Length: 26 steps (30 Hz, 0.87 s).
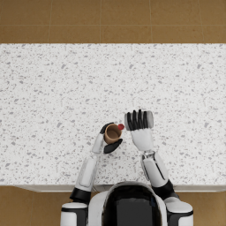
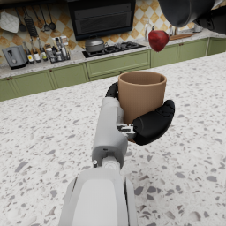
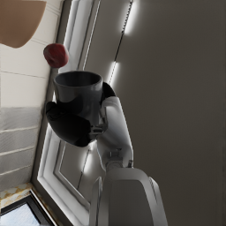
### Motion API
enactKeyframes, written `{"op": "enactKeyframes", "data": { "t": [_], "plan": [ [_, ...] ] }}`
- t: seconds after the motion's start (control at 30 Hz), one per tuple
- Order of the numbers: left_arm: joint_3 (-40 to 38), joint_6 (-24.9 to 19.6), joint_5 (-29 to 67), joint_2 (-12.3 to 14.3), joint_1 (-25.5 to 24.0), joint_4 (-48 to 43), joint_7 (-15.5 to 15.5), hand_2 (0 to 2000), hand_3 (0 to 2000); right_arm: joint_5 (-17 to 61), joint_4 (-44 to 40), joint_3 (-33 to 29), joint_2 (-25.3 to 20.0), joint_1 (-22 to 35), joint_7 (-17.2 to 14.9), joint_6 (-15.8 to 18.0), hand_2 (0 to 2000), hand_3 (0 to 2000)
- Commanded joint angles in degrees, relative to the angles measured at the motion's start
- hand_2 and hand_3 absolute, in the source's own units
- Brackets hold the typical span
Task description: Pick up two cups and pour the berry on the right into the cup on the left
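Matt tan cup (image 2: 142,95) beside a glossy red berry (image 2: 158,40); grey cup (image 3: 79,95) looks smooth, satin; speckled stone counter (image 1: 57,88) beneath.

The left hand (image 1: 110,137) grips a brown cup (image 1: 112,133) upright; the right hand (image 1: 138,120), apparently turned over, holds a grey cup (image 3: 79,95) tipped.

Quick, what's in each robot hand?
Left robot hand: holding the brown cup.
Right robot hand: holding the grey cup, tipped; the berry is mid-air.
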Motion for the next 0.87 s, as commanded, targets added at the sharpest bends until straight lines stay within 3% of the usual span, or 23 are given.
{"op": "enactKeyframes", "data": {
  "t": [0.03,0.27,0.87],
  "plan": [
    [0.0,0.0,0.0,0.5,1.0,1.2,0.0,2000,1280,1.8,0.9,0.1,-0.9,0.8,0.0,0.0,2000,1280],
    [-0.6,0.1,0.0,0.8,0.8,1.2,0.0,2000,1280,10.7,0.5,0.6,-0.9,0.5,0.0,-0.1,2000,1280],
    [-0.6,0.1,0.0,0.6,-0.3,1.1,0.1,2000,1280,11.9,0.2,0.2,-0.3,-0.8,0.0,0.0,2000,1280]
  ]
}}
